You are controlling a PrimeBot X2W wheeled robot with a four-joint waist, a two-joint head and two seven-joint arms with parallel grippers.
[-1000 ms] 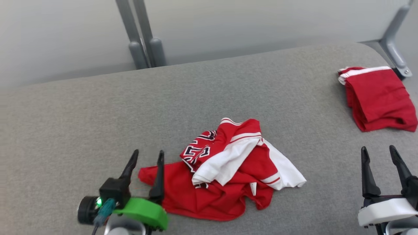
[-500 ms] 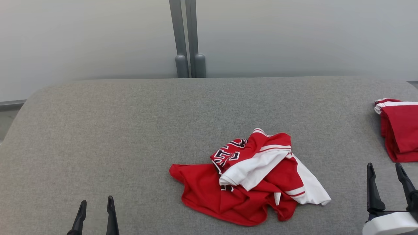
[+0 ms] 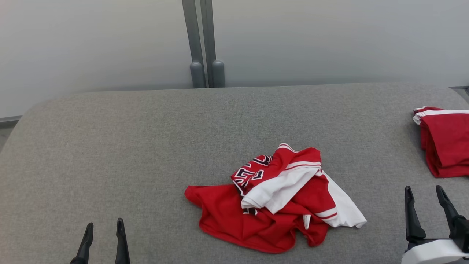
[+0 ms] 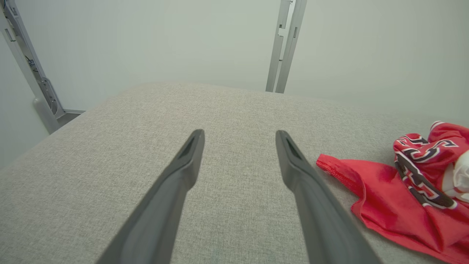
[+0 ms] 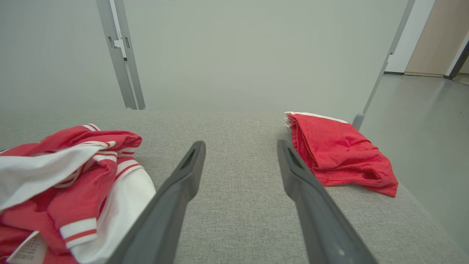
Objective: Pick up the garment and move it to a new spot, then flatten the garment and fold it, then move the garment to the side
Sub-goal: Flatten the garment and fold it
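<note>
Head view shows the red garment heaped in the middle of the grey table, between the left gripper and right gripper, both open and empty, probably ready to grab it.

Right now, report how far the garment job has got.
Done: one folded red garment lies at the right. In hand: nothing; left claw and right claw are open, apart from the crumpled jersey. Left: pick it up, flatten, fold, set aside.
</note>
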